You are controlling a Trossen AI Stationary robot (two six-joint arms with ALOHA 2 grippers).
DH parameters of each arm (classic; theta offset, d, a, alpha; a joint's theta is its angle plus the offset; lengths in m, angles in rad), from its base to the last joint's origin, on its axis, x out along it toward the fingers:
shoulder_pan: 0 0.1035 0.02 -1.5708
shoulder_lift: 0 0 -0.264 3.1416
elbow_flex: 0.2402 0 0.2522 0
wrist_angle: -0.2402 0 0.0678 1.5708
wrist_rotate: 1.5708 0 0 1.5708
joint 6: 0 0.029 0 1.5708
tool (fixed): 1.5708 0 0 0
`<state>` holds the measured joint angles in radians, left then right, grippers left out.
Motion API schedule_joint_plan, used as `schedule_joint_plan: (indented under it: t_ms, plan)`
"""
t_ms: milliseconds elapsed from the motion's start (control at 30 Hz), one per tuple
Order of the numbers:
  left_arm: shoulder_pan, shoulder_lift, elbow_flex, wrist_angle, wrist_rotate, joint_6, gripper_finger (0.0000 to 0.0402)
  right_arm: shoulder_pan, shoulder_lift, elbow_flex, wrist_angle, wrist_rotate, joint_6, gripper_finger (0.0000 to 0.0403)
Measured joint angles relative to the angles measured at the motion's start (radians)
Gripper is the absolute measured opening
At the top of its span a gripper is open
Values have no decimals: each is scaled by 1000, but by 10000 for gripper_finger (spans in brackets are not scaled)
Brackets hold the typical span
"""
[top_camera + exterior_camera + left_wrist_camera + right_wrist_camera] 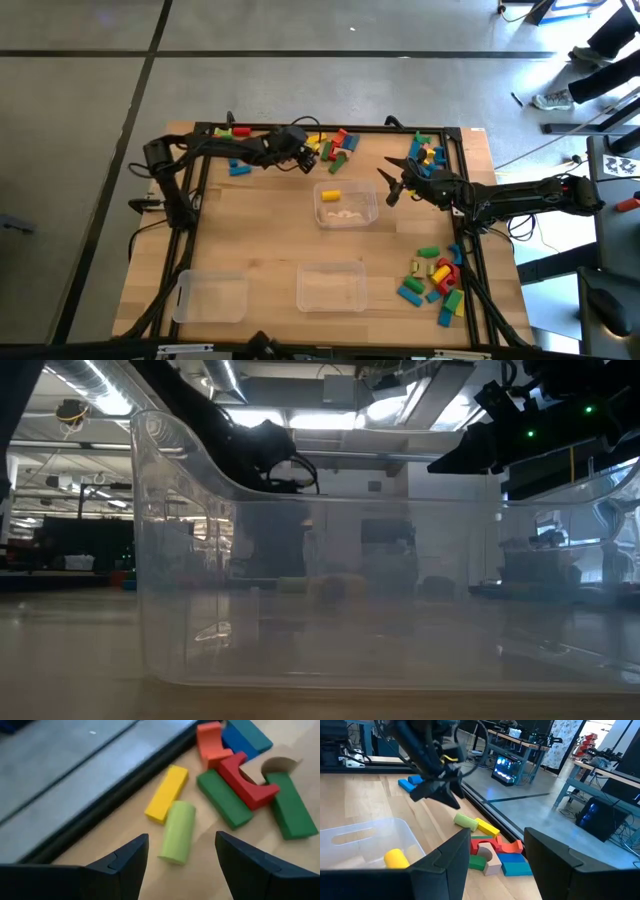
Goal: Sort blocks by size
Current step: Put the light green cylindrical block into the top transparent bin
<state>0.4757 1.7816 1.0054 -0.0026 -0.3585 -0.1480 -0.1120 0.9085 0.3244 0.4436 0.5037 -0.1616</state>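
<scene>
The left tool (182, 857), fingers apart and empty, hovers over a light-green cylinder (177, 832) among the blocks (330, 145) at the surface's far edge. The cylinder (round, touching a yellow bar (166, 793)) could roll away. The right tool (495, 862) waits open mid-surface.

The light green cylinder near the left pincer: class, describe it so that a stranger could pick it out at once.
Start at the table's far edge, where a pile of blocks lies. The open left pincer hovers there over the light green cylinder, which lies on its side beside a yellow bar. It is the only round, pale green piece; its neighbours are flat-sided.
</scene>
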Motion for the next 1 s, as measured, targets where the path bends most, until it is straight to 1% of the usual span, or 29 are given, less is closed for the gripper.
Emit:
schedule_joint_plan:
  t_ms: [167,300,367,633,867,1000]
  plan:
    - [43,48,0,26,21,-5,223,0,0,0,0,0,0,186]
    - [76,76,1,80,124,-9,223,0,0,0,0,0,0,186]
    - [85,88,1,97,150,-5,223,0,0,0,0,0,0,186]
    - [89,125,1,100,166,49,223,0,0,0,-1,0,0,186]
    - [90,127,1,88,166,76,223,0,0,0,-5,0,0,186]
    - [90,127,1,66,166,106,208,0,0,0,-5,0,0,186]
